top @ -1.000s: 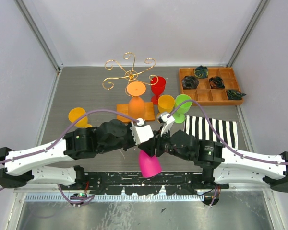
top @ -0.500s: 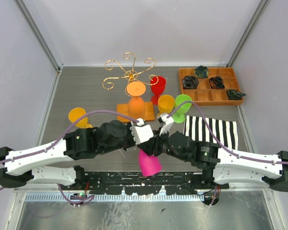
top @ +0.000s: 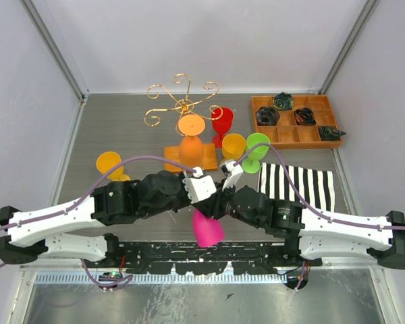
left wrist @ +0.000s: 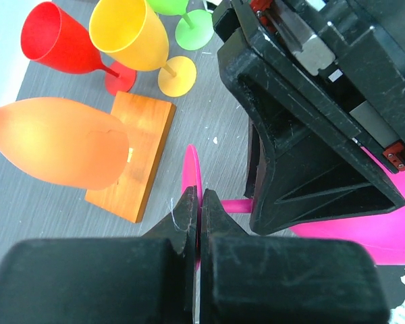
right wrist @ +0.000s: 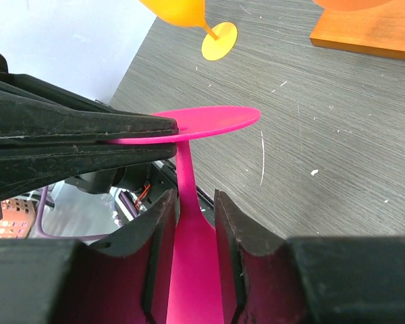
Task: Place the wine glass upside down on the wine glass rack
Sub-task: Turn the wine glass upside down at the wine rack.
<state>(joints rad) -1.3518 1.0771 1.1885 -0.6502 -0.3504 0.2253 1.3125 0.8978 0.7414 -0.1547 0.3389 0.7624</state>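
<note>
The pink wine glass [top: 208, 229] lies on its side in the air between my two arms, bowl toward the near edge. My left gripper [left wrist: 200, 202] is shut on the rim of its flat foot [right wrist: 209, 121]. My right gripper [right wrist: 189, 202] straddles the thin stem [right wrist: 187, 177], jaws slightly apart, with a small gap showing on each side. The gold wire rack [top: 181, 101] stands at the back on its orange-brown wooden base [top: 179, 156], with an orange glass [top: 191, 138] hanging upside down from it.
Red [top: 222, 120], yellow [top: 233, 145] and green [top: 258, 147] glasses stand right of the rack. Another orange-yellow glass [top: 110, 164] stands at the left. A compartmented wooden tray [top: 295, 125] sits at the back right and a striped cloth [top: 297, 181] in front of it.
The right arm has shifted left and forward, and the pink glass has moved slightly up and left with both grippers. The left arm has barely moved.
</note>
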